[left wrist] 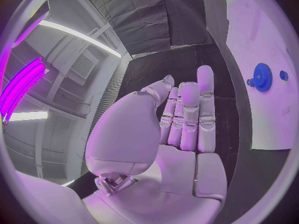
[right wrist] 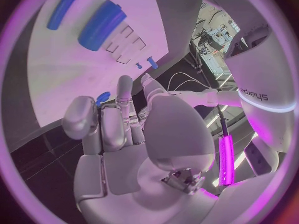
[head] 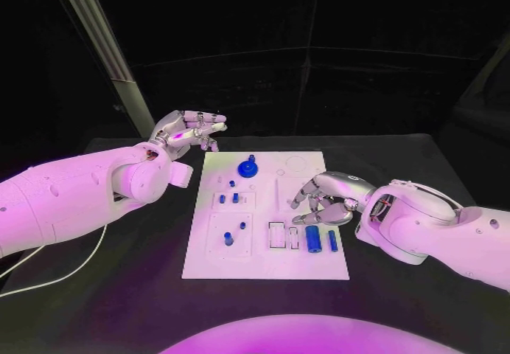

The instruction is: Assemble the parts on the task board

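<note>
The white task board (head: 266, 254) lies in the middle of the black table. A blue gear (head: 249, 168) stands near its far edge, also seen as the gear (left wrist: 262, 77) from the left wrist. Small blue pegs (head: 228, 198) and two more (head: 226, 237) sit on the left half. Two blue cylinders (head: 312, 238) lie at the near right, by empty slots (head: 278, 234). My left hand (head: 189, 131) hovers beyond the board's far left corner, empty, fingers held loosely. My right hand (head: 324, 199) hangs over the board's right side, fingers half curled, nothing seen in it.
Black table (head: 127, 273) surrounds the board on all sides. A pale upright post (head: 112, 59) stands behind the table at the far left. A thin white cable (head: 64, 273) trails over the table's left part.
</note>
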You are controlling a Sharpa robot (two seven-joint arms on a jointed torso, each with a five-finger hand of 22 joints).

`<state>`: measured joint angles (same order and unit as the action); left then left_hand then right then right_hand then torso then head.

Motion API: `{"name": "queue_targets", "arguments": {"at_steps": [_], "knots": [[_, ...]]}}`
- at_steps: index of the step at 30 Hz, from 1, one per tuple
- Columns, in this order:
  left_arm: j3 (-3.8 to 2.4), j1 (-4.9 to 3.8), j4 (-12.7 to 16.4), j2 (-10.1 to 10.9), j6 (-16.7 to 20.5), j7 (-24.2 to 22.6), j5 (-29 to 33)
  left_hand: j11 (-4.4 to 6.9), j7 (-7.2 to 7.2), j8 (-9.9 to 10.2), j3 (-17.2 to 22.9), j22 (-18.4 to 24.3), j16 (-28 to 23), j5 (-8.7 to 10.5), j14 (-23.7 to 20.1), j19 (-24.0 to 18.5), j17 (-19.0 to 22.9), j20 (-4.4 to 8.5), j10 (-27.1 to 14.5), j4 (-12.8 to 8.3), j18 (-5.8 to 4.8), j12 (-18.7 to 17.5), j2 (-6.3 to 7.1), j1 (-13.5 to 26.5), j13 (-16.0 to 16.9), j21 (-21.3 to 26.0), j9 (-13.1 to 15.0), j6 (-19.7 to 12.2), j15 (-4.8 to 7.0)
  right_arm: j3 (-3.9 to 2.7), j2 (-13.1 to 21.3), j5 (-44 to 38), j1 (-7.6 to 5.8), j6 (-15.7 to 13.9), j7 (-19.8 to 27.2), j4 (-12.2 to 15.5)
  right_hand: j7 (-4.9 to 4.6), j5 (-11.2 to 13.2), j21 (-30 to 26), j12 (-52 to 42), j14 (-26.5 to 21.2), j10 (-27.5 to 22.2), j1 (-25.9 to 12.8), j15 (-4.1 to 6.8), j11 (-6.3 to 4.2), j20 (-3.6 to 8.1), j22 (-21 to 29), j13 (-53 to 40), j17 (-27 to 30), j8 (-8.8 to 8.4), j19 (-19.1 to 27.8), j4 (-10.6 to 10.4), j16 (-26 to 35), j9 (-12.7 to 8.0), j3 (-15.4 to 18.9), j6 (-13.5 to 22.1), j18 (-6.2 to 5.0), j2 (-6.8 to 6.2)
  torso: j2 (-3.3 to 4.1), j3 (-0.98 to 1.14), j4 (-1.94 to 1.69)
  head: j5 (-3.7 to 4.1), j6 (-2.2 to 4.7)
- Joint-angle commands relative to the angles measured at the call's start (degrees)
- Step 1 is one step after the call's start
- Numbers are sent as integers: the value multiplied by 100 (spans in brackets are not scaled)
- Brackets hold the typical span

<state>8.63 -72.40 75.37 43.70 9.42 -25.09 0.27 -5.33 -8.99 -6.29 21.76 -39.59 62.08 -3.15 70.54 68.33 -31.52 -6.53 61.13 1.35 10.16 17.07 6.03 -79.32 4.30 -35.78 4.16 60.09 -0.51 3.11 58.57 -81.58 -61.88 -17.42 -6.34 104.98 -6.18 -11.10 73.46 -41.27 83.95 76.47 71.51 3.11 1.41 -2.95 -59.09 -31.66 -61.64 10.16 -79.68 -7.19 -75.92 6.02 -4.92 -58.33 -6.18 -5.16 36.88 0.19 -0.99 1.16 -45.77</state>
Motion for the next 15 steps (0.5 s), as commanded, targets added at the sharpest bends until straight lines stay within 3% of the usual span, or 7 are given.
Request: {"name": "queue_targets", "arguments": {"at_steps": [1,6,11,15], "knots": [[-1,-9,23,-9,-63,-17,20,0,-10,-40,23,6,-30,-20,-51,-12,6,19,7,-5,35,20,-38,-14,-9,20,0,37,-8,-3,150,456,-9,-36,-824,68,20,-146,136,-879,249,143,-75,12,-38,4,-226,-1018,-288,60,-83,-145,-170,15,192,-11,95,34,-43,-4,87,36,6],[12,-8,27,-12,-80,-5,21,-2,-13,-41,21,9,-34,-18,-57,-12,16,19,0,-12,34,21,-20,-10,-12,26,-1,34,-9,4,289,378,13,345,-1352,34,111,-123,450,-2739,344,533,-291,58,-98,50,-745,-3202,-1080,303,-241,-634,-611,179,643,-168,177,169,-66,-9,128,58,-13],[20,-7,29,-2,-85,-1,21,-4,-16,-39,20,11,-34,-18,-58,-13,16,18,-4,-14,34,22,-12,-6,-13,28,-3,29,-10,8,301,170,66,579,-1708,37,94,5,502,-3112,351,530,-282,62,-94,54,-818,-3706,-1271,384,-239,-912,-718,323,962,-71,190,214,-72,-4,127,46,-40],[25,-7,34,1,-92,1,21,-4,-16,-39,20,11,-34,-18,-58,-13,16,18,-4,-14,34,22,-12,-6,-13,28,-3,29,-10,10,255,63,82,704,-1851,24,82,73,540,-3189,363,530,-377,42,-78,51,-883,-3829,-1380,391,-255,-943,-772,373,1119,0,197,235,-63,-9,110,57,-32]]}}
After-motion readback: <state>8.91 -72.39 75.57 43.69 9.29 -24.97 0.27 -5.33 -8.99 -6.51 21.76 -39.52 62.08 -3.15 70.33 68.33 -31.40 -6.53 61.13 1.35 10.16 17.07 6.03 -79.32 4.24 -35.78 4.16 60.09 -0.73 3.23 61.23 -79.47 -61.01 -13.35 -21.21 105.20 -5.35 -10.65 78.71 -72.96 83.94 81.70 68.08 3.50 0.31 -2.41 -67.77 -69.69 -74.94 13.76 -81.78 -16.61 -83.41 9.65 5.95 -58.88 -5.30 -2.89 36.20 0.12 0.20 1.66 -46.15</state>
